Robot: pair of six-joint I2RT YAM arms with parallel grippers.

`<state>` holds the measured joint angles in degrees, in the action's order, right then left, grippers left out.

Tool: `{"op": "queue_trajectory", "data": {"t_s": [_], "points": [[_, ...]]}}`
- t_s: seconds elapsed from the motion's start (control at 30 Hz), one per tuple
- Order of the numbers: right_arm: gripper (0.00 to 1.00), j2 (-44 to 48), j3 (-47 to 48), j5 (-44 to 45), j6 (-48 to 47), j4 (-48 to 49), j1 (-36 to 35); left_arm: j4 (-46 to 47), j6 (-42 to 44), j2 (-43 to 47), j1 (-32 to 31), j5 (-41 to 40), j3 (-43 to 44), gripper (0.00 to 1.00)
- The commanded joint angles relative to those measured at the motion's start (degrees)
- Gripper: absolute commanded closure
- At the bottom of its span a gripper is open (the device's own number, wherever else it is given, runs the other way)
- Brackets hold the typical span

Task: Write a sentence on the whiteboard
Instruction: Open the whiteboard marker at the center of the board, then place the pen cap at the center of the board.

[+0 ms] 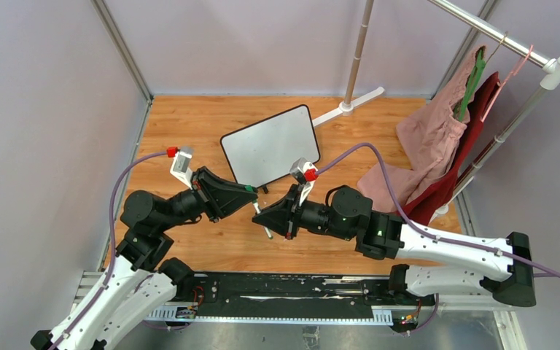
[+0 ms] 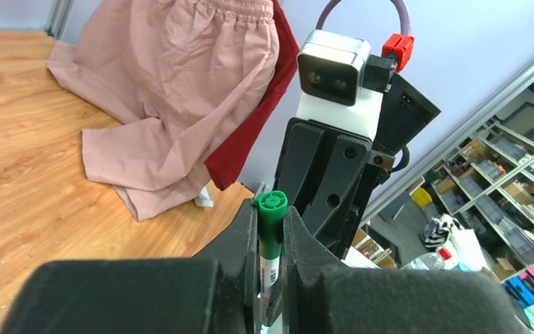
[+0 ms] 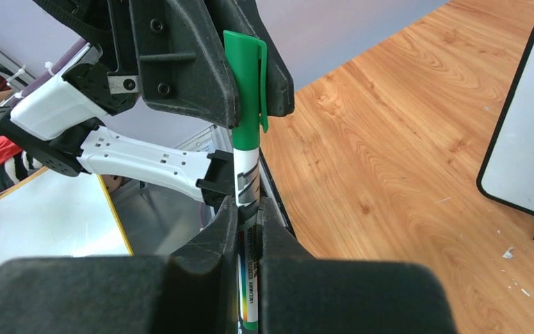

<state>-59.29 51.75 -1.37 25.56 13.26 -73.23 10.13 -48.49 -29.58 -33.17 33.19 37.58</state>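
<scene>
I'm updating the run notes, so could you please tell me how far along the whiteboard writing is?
Done: the green marker is off the table and picked up. In hand: the left gripper is shut on its capped end and the right gripper on its barrel, probably to pull off the cap, which is still on. Left: all the writing, since the whiteboard is blank.

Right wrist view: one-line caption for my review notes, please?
Right gripper clamps the green marker by its barrel, left gripper pinches its cap, blank whiteboard at right edge.
</scene>
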Motion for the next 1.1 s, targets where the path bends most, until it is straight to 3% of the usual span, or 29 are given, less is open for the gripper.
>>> {"op": "queue_trajectory", "data": {"t_s": [0.0,0.33,0.6,0.67,0.93,1.07], "points": [[1.0,2.7,-2.4,1.3,0.4,-0.5,0.5,1.1,1.3,2.4,-0.4,-3.0,3.1,1.0],[1.0,8.3,-8.8,3.9,2.0,-2.3,0.6,-6.7,5.9,3.1,-0.5,-15.1,9.4,1.0],[1.0,12.7,-10.6,6.2,1.7,-5.3,0.5,-7.2,6.9,1.5,-0.4,-19.3,11.7,1.0],[1.0,15.5,-10.0,8.9,0.2,-8.4,0.5,-9.6,8.2,0.8,-0.5,-20.1,12.4,1.0],[1.0,26.2,-6.6,30.9,-3.4,-33.1,0.5,-33.5,16.1,-6.7,-0.4,-22.3,12.2,1.0],[1.0,29.4,-8.2,36.4,-3.0,-39.4,0.5,-36.2,15.5,-11.9,-1.7,-22.3,7.3,1.0]]}}
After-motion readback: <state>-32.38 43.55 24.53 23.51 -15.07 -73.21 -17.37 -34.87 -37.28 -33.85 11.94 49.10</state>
